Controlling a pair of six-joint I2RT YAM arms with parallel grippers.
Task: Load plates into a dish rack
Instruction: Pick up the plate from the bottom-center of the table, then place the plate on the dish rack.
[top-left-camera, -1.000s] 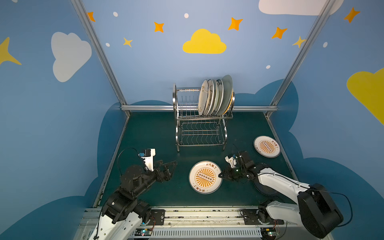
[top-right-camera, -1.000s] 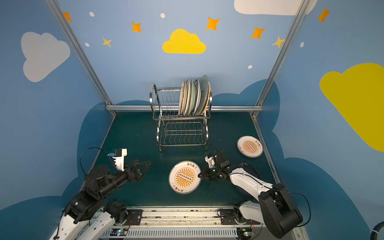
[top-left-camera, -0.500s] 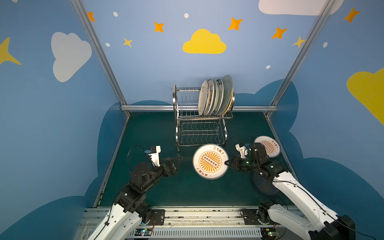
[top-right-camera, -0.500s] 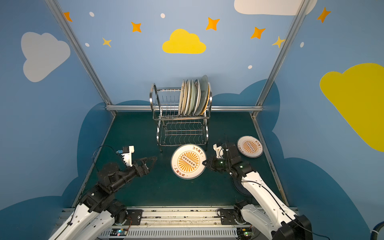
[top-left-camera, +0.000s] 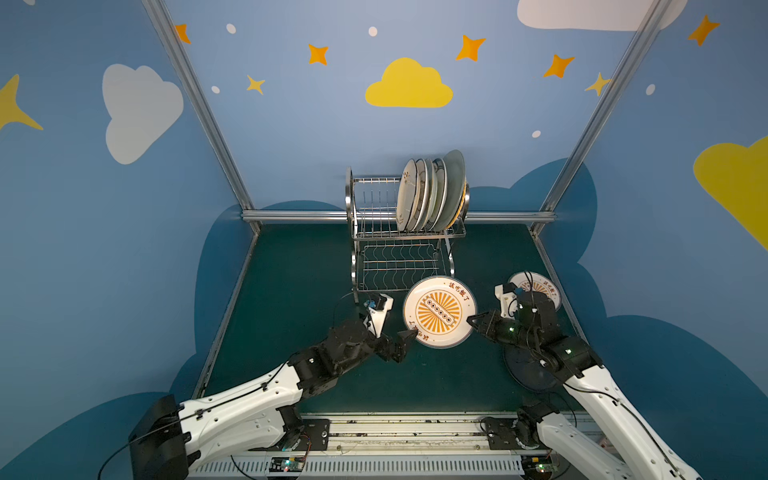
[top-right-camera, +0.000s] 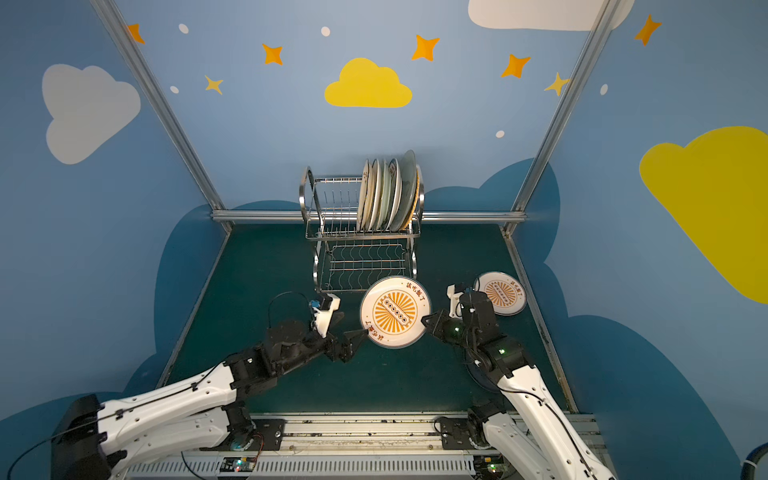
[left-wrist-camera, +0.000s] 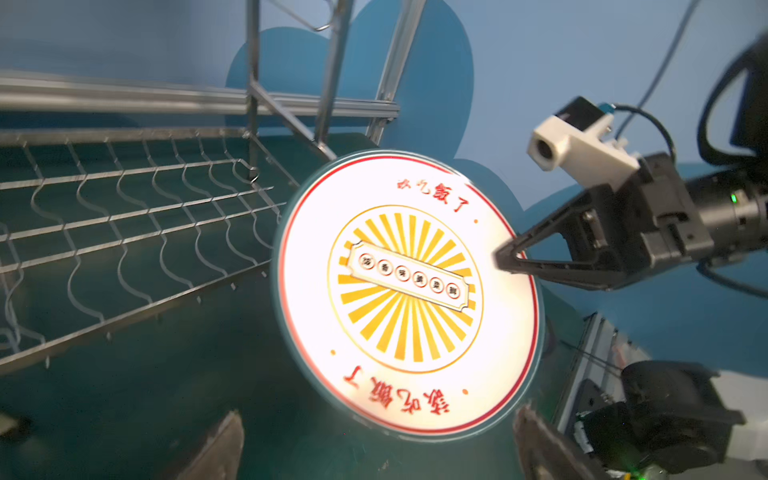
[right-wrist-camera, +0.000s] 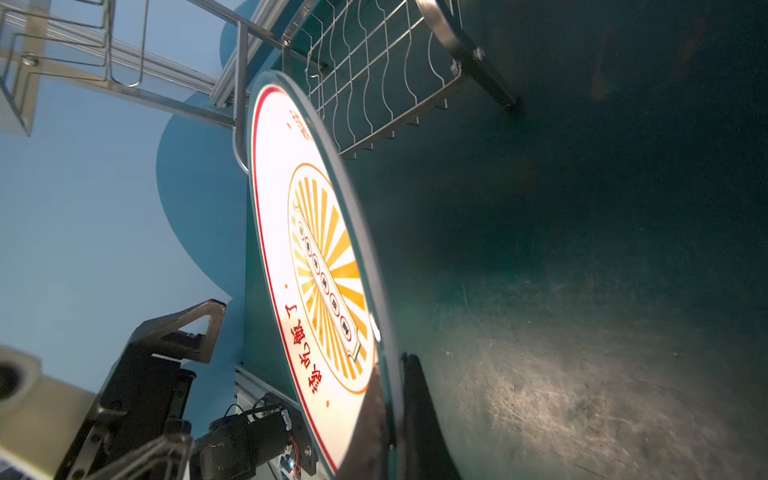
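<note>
An orange-sunburst white plate (top-left-camera: 439, 311) (top-right-camera: 395, 312) hangs tilted in the air just in front of the dish rack's (top-left-camera: 399, 249) lower tier. My right gripper (top-left-camera: 471, 321) (right-wrist-camera: 395, 415) is shut on its right rim, a finger on each face. My left gripper (top-left-camera: 405, 343) (left-wrist-camera: 378, 449) is open by the plate's lower left edge, with the rim (left-wrist-camera: 409, 291) still beyond its spread fingertips. Several plates (top-left-camera: 430, 195) stand upright in the right half of the rack's upper tier.
A second sunburst plate (top-left-camera: 540, 291) lies flat on the green table at the right edge. A dark navy plate (top-left-camera: 528, 370) lies under my right arm. The left slots of the rack's upper tier (top-left-camera: 374, 203) hold nothing. A metal frame rail (top-left-camera: 291, 216) runs behind the rack.
My right gripper has lifted the sunburst plate off the table, up and back toward the rack, tilting it upright. My left arm has reached right toward the plate's edge.
</note>
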